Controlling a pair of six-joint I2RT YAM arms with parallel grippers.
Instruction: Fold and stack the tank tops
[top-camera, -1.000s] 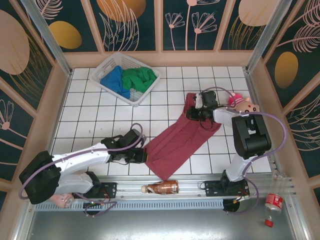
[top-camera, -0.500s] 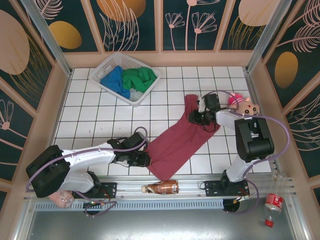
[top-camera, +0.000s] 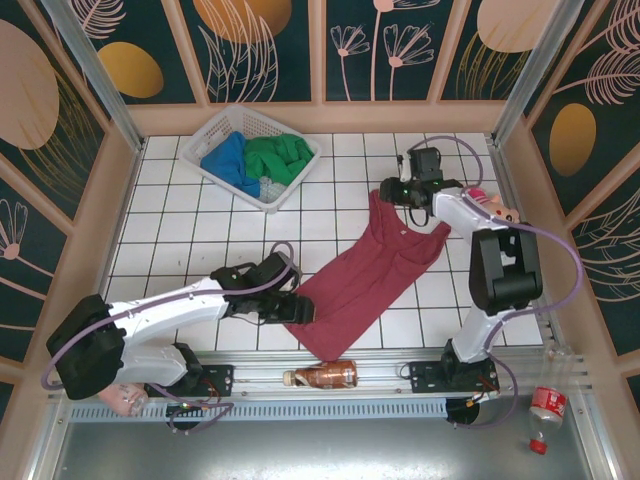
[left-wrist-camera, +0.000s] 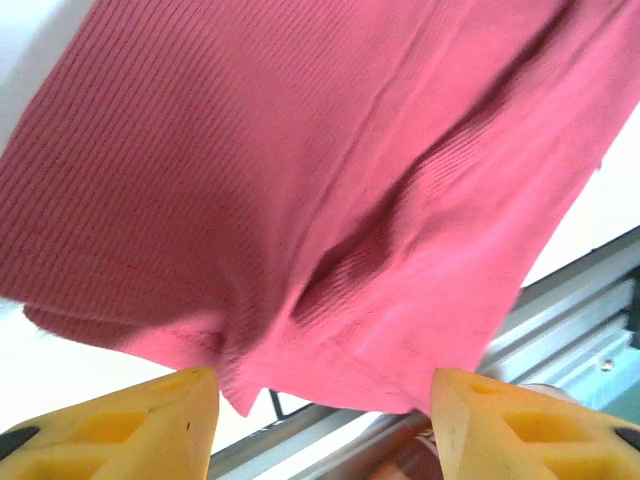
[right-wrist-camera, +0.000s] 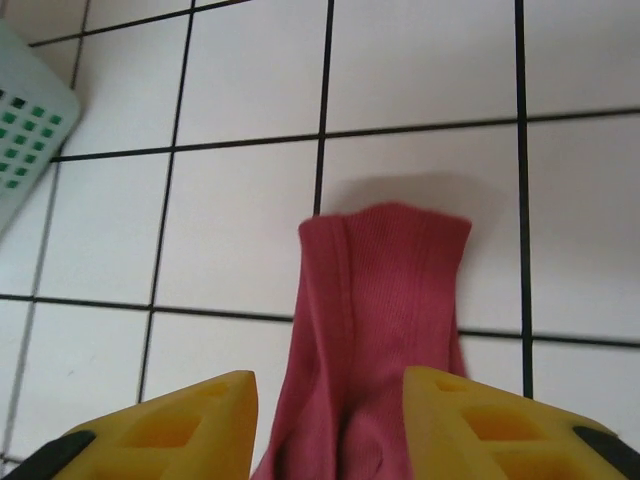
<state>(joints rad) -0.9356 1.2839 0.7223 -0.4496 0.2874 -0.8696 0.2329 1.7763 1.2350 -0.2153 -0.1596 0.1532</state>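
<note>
The left fingers (left-wrist-camera: 150, 420), spread, face the maroon tank top (left-wrist-camera: 330, 200) — right fingers (right-wrist-camera: 480, 420) flank its strap (right-wrist-camera: 385, 270), grip unclear.

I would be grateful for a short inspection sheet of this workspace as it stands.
Surface: white tiled table.
Job's things: maroon tank top spread out, unfolded; green tank top and blue tank top bunched in the white basket.
Clutter: brown bottle at near edge; pink plush toy at right edge.
Grippers: left gripper open at the maroon hem; right gripper straddles a strap, grip unclear.
Cables: purple cable loops along each arm.
Surroundings: patterned wall panels.
</note>
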